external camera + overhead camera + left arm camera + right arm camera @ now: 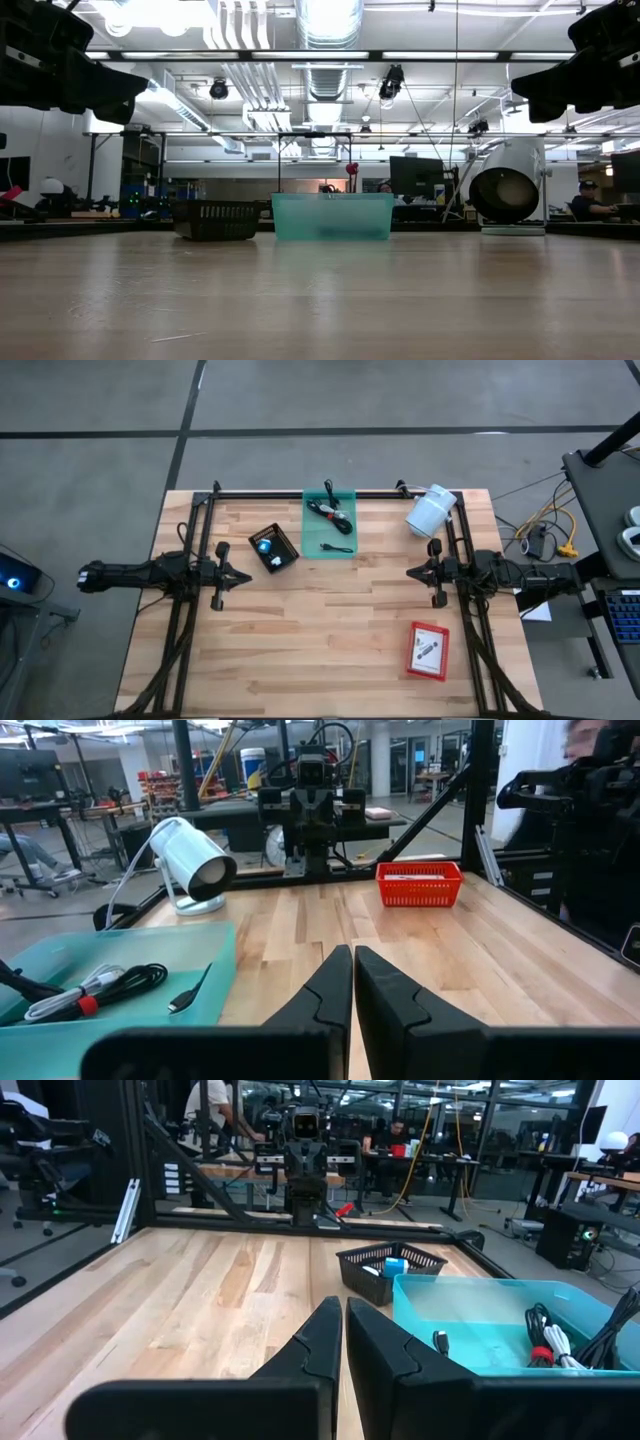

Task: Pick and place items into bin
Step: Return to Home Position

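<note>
Table: pale wooden plank table [330,620] fills the middle of the high view, grey floor all round, and the two dark arms reach in level from either side.
Left gripper: the left gripper [246,577] sits left of centre, pointing inward, just below and left of the black bin. Its own wrist camera shows the dark fingers [325,985] pressed together with only a hairline slit, and nothing between them.
Right gripper: the right gripper [411,571] mirrors it right of centre, below the lamp. Its fingers [315,1335] are together too, holding nothing.
Teal tray: translucent teal plastic tray [314,538] sits at top centre, against the far rail.
Cable: coiled black cable [331,510] with a red band lies in the tray's upper half.
Short cable: short black cable with a plug end lies in the tray's lower half, apart from the coil.
Black bin: black mesh bin [287,537], turned at an angle, sits just left of the tray. A blue piece [264,544] and a small white piece [273,560] lie inside.
Red bin: red plastic bin [412,652] sits at lower right, well apart from the rest, with a flat white packet [429,649] lying in it.
Lamp: white cylindrical lamp [430,512] stands at upper right, its open end turned toward the table.
Low view: mesh bin, tray and lamp line up along the far edge, with the arms dark in the top corners.
</note>
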